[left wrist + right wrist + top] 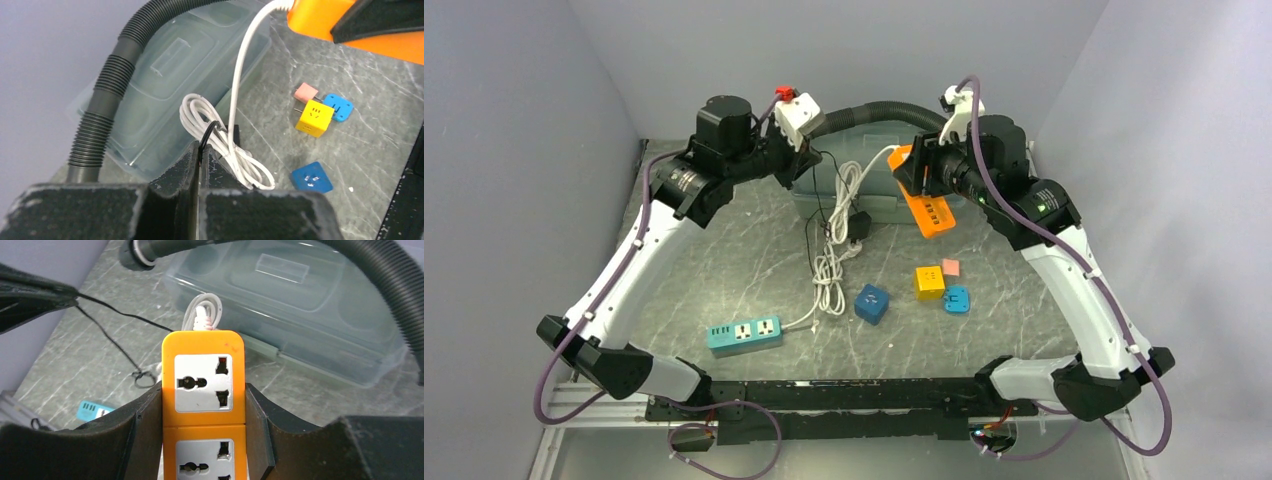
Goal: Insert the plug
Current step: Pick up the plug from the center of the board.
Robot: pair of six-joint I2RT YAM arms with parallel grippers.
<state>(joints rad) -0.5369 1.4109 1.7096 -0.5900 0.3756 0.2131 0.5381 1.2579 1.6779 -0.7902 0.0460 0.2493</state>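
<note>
My right gripper (921,172) is shut on an orange power strip (928,205) and holds it above the table. In the right wrist view the strip (204,385) sits between the fingers (145,420), its grey sockets facing the camera. My left gripper (805,172) is shut on a thin black cable (208,134) and is raised over the clear box. A black plug (860,224) hangs on that cable, next to the white cord; in the left wrist view it is mostly hidden behind the white cord (235,150). The left gripper (35,295) also shows at the right wrist view's top left.
A clear lidded box (839,195) and a black corrugated hose (874,108) are at the back. A coiled white cord (829,272) runs to a teal power strip (744,333). A blue cube (871,303), a yellow cube (930,282), a pink adapter (951,267) and a flat blue adapter (957,299) lie mid-table.
</note>
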